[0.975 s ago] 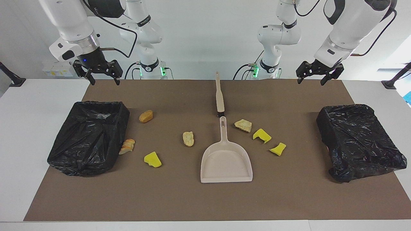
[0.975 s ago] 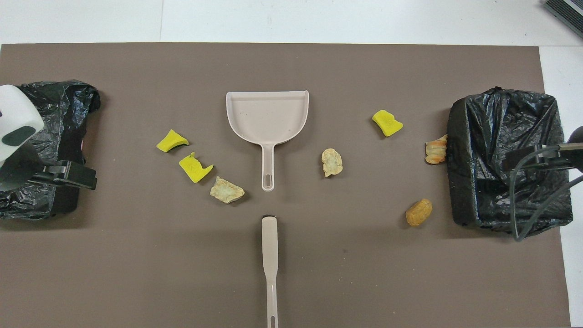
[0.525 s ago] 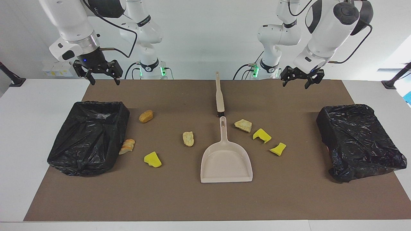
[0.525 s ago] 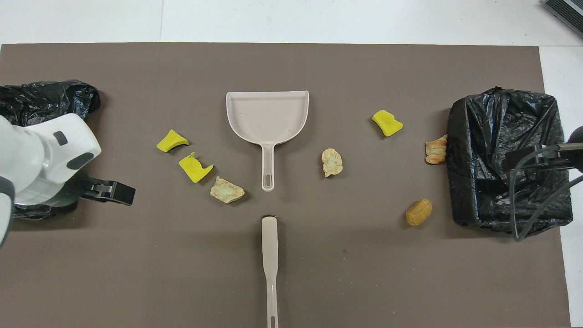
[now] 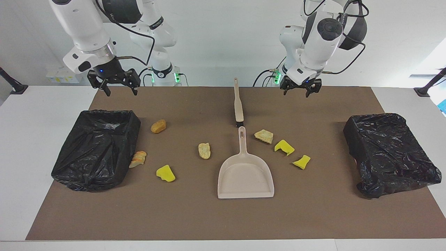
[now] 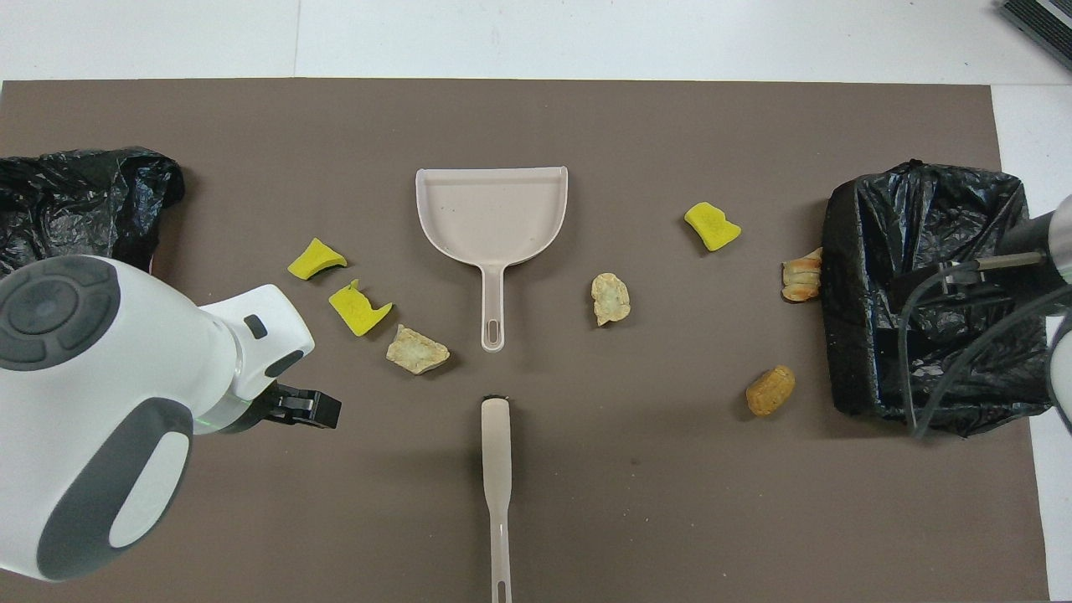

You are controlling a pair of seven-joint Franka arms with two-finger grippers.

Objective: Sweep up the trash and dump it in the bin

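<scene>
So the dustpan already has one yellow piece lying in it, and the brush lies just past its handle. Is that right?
Not quite. The facing view shows the dustpan holding nothing; the yellow pieces all lie on the mat beside it. The brush does lie just past its handle.

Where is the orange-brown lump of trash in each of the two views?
Facing view: the orange-brown lump lies beside the bin at the right arm's end, nearer to the robots than the other trash pieces.
Overhead view: the lump lies low, beside that bin.
Shared landmark: that bin.

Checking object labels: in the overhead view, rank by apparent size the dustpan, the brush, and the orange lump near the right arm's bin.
1. Dustpan
2. Brush, long but thin
3. Orange lump
</scene>
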